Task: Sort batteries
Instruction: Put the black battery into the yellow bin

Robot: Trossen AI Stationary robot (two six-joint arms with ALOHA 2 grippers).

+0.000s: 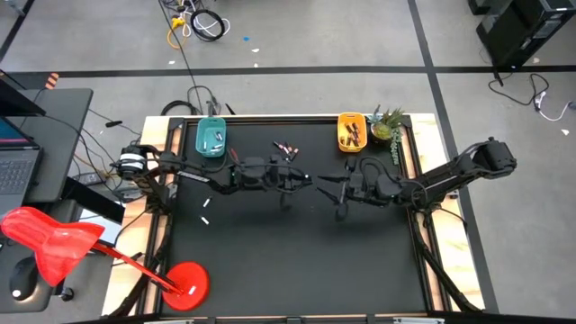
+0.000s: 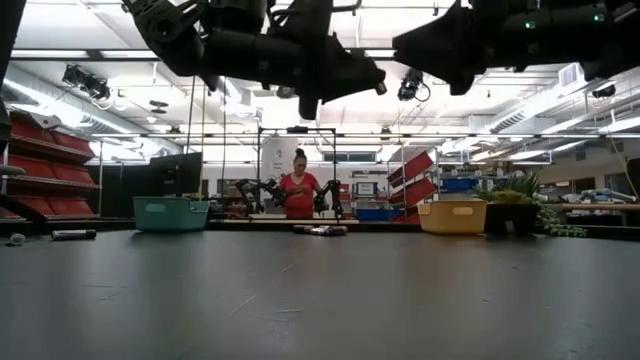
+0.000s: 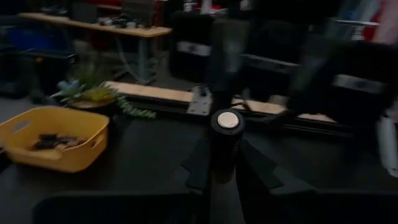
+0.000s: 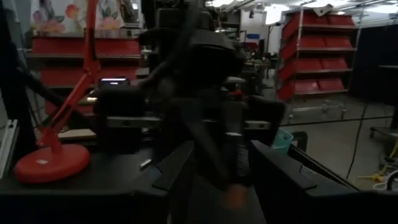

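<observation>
Held battery (image 3: 226,146): closest thing to the left wrist camera, a dark cylinder with a pale round end cap facing the lens, sitting right between the left gripper's fingers (image 3: 200,163).
Left gripper (image 1: 290,180): pinching that battery, so the fingers are closed on it; from above it hangs over the middle of the table, a bit toward the far side.
Right gripper (image 1: 340,191): just right of the left one, the two nearly nose to nose mid-table. Honestly can't tell if its fingers are spread or together, the right wrist view is a dark blur with the other arm filling it.
Loose batteries (image 1: 286,148): small cluster of dark ones with reddish ends on the mat, on the far side of the left gripper, between the two trays. Low view has them as a little pile at the far edge (image 2: 320,230).
Pale batteries (image 1: 205,202): a couple of silvery-white ones lying on the left part of the mat, well apart from both grippers.
Teal tray (image 1: 211,137): far left corner, some pale batteries inside.
Yellow tray (image 1: 351,131): far right side, dark batteries inside; left wrist view shows them piled in it (image 3: 55,141).
Plant (image 1: 387,124): just right of the yellow tray.
Red lamp (image 1: 184,281): round base at the near left corner.
Person (image 2: 299,190): red top, in the room well beyond the table.
</observation>
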